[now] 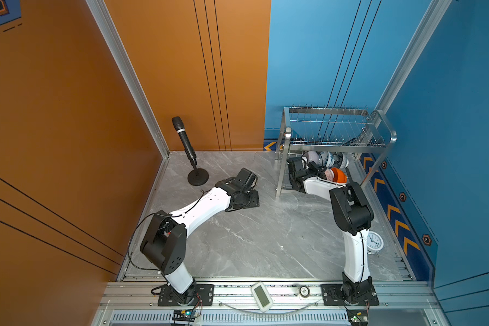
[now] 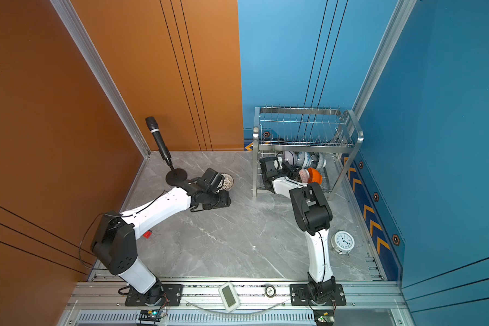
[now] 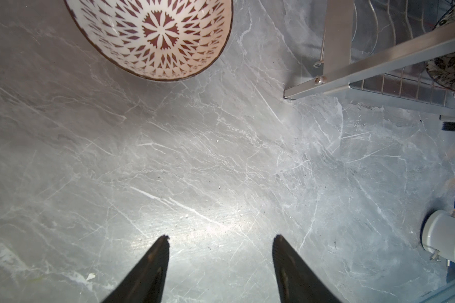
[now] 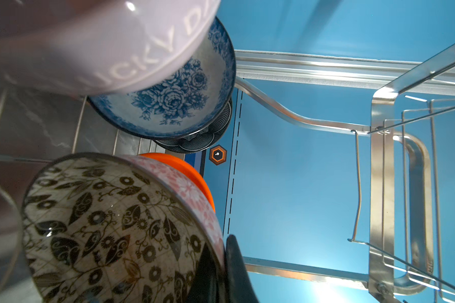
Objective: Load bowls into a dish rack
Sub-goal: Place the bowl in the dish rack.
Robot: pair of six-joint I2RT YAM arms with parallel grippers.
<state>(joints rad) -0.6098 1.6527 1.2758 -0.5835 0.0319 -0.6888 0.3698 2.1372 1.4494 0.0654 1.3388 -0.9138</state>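
The white lattice-patterned bowl (image 3: 153, 36) sits upright on the grey marble table (image 3: 221, 157), also seen in a top view (image 2: 227, 180). My left gripper (image 3: 221, 237) hangs open over bare table a little short of that bowl, holding nothing. The dish rack (image 1: 336, 144) stands at the back right. In its lower tier my right gripper (image 4: 220, 249) is shut on the rim of the leaf-patterned bowl (image 4: 103, 223), next to the orange bowl (image 4: 195, 173). The lilac bowl (image 4: 103, 47), blue floral bowl (image 4: 174, 105) and dark blue bowl (image 4: 208, 136) stand on edge in a row beside them.
A black microphone on a round stand (image 1: 185, 141) is at the back left, close to my left wrist. A white alarm clock (image 1: 374, 240) lies by the right wall. A small red object (image 2: 147, 234) lies under my left arm. The rack's leg (image 3: 336, 52) stands near the lattice bowl.
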